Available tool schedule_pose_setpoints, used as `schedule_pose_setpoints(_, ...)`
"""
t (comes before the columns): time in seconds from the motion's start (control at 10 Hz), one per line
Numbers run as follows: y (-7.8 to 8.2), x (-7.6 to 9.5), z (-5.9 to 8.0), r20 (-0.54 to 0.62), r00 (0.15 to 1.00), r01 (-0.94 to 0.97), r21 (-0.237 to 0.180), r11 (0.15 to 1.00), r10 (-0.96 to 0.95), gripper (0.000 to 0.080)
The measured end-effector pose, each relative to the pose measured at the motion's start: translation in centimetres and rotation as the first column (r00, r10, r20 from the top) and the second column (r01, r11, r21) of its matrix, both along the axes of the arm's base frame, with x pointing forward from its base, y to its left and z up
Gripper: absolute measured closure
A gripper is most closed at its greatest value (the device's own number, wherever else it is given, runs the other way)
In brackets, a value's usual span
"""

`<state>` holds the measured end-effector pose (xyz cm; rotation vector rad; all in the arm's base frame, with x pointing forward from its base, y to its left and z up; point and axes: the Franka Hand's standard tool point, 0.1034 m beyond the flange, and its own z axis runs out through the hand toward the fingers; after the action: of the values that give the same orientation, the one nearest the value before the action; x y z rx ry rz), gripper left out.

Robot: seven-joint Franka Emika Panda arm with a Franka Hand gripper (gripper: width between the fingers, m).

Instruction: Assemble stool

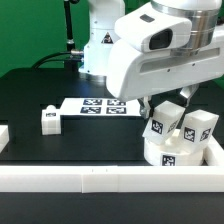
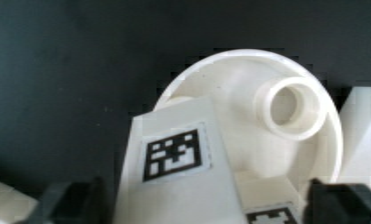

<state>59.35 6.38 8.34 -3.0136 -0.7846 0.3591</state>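
Observation:
The round white stool seat lies near the table's front corner on the exterior view's right. Two white tagged legs stand on it, one nearer my gripper and one further right. A third leg lies loose on the exterior view's left. My gripper is mostly hidden by the arm and reaches down onto the nearer leg. In the wrist view the seat shows an open socket. A tagged leg fills the gap between my dark fingers, and my gripper is still closing on it.
The marker board lies flat behind the middle of the black table. White border rails run along the front, the exterior view's right and its left. The robot base stands at the back.

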Motion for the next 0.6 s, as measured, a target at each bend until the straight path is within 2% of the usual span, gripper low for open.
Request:
schedule_pose_setpoints(0.1,-0.46,0.02,-0.12,-0.003,1.000,-0.012,0.002,1.000,0.012,0.0422)
schedule_pose_setpoints(0.2,-0.96,0.06,-0.12,-0.003,1.000,-0.005,0.002,1.000,0.005,0.0456)
schedule_pose_setpoints(0.4,-0.98,0.05,-0.14,0.000,0.999,0.054,-0.011,0.998,-0.054,0.0456)
schedule_pose_setpoints(0.6,-1.03,0.15,-0.16,0.022,0.975,0.223,-0.045,0.974,-0.222,0.0455)
